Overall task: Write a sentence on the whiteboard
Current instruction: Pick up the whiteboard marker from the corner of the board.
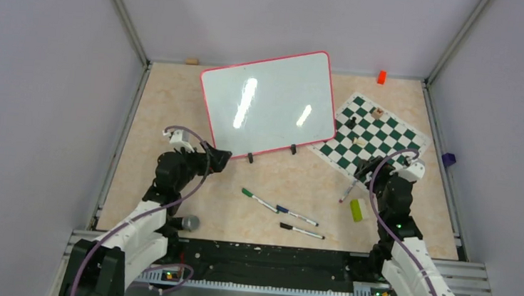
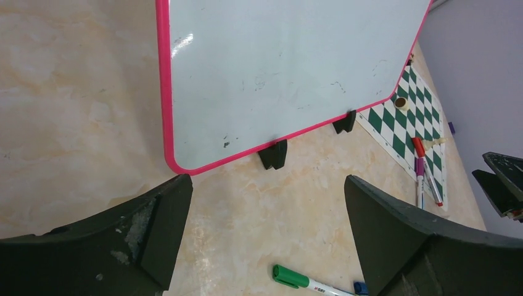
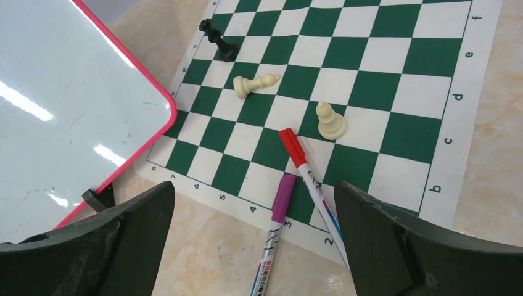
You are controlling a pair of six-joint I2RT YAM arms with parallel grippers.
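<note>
The whiteboard sits toward the back middle of the table, turned at a slant, its two black feet on the near edge; its face shows only glare and a few faint smudges; its right near corner meets the edge of the chess mat

The left gripper hangs just before the board's near left corner, jaws spread wide, nothing between them; the right gripper – jaws equally wide and empty – hovers over the mat's near edge, above a red-capped marker and a purple-capped marker lying side by side

A green-capped marker lies on the table between the two arms
</note>
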